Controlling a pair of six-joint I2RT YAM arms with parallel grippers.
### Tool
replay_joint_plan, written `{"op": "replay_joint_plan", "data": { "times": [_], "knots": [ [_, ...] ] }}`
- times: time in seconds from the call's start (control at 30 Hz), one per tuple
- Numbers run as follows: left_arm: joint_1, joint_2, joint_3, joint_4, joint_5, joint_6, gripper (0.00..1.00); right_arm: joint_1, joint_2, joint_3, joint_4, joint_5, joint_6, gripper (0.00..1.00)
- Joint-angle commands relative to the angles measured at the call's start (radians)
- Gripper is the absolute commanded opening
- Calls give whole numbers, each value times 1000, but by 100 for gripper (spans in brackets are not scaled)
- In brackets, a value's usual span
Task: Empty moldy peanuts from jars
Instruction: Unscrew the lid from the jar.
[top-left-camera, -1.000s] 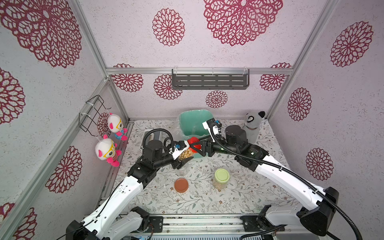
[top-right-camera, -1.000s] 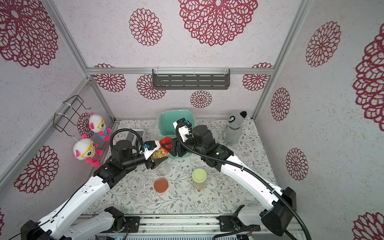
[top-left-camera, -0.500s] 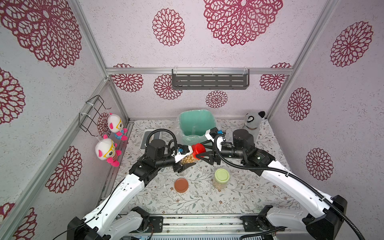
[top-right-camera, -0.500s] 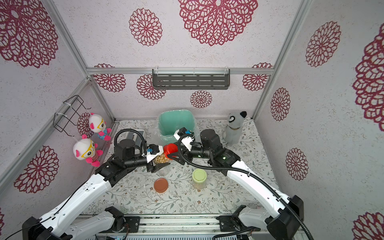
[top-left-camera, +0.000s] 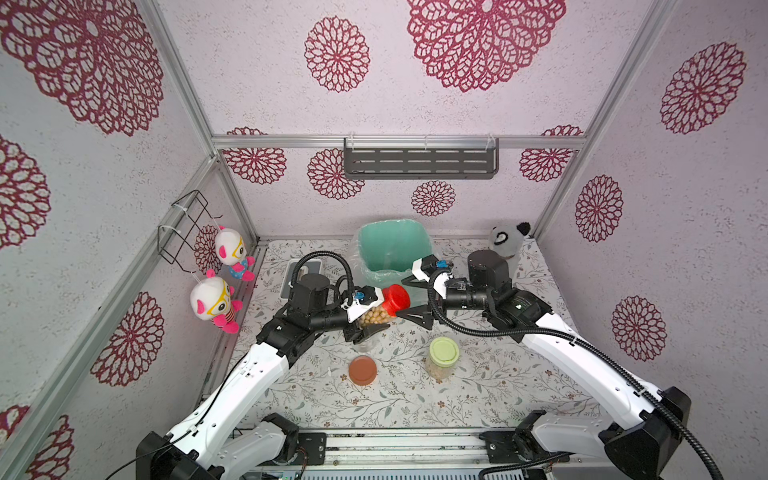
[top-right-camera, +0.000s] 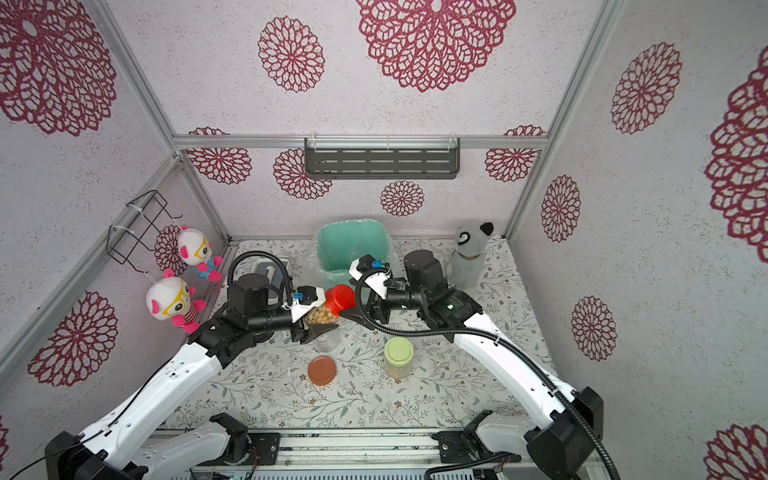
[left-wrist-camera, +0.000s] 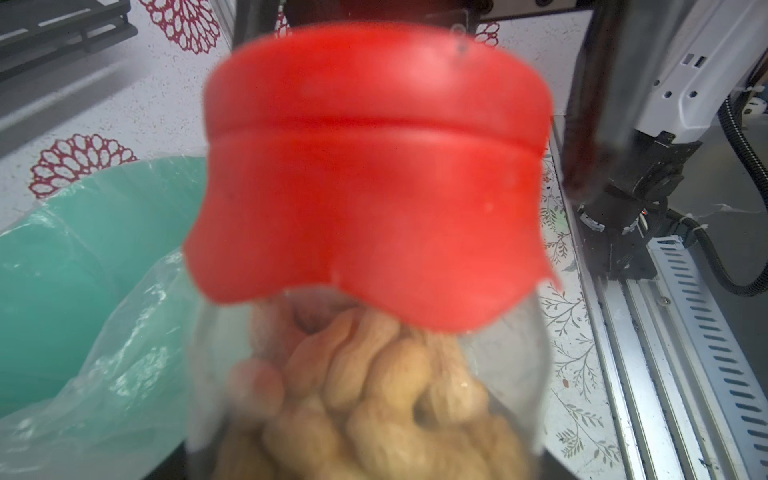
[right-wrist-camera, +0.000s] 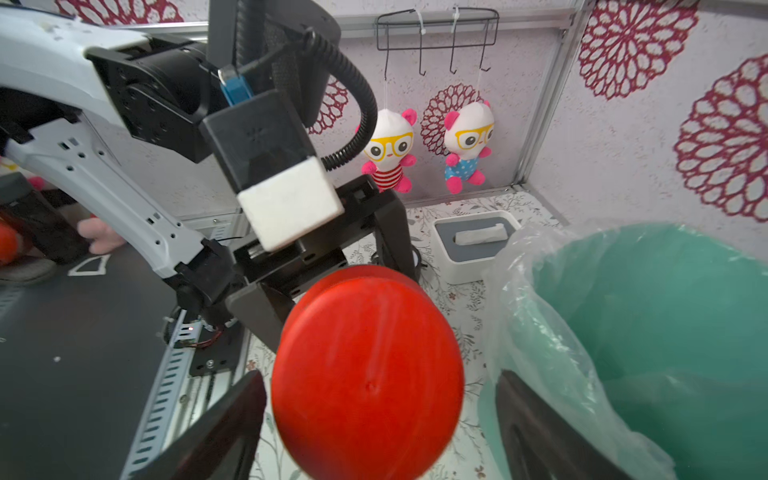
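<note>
Red-lidded jar held for opening; about one of three jars appears done.

The left end effector is clamped on the clear cylindrical jar of tan moldy peanuts, held tilted beside the mint-green lined bin. The right end effector stands open astride its red screw lid. A loose brown round lid lies on the desk near a seemingly empty clear jar. The pale-green-lidded jar remains closed and full.

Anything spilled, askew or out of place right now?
Nothing looks spilled. The round brown lid lies loose on the floral table. The clear red-lidded jar of tan peanuts is held sideways by the left gripper, lid on.
</note>
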Motion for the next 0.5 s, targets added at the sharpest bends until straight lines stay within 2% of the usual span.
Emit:
{"op": "replay_joint_plan", "data": {
  "times": [0.0,0.1,0.2,0.33,0.47],
  "knots": [
    [7,-18,2,55,10,-44,0,-3,-14,14,111,-66,106,99],
    [7,-24,-14,79,-1,-58,0,0,-24,7,131,-63,177,99],
    [7,-28,-28,103,-32,-70,0,7,-44,-6,161,4,304,99],
    [6,-43,-55,172,-98,-94,0,19,-63,-25,195,157,532,99],
    [7,-59,-82,236,-129,-118,0,53,-65,-28,144,394,746,98]
  ]
}}
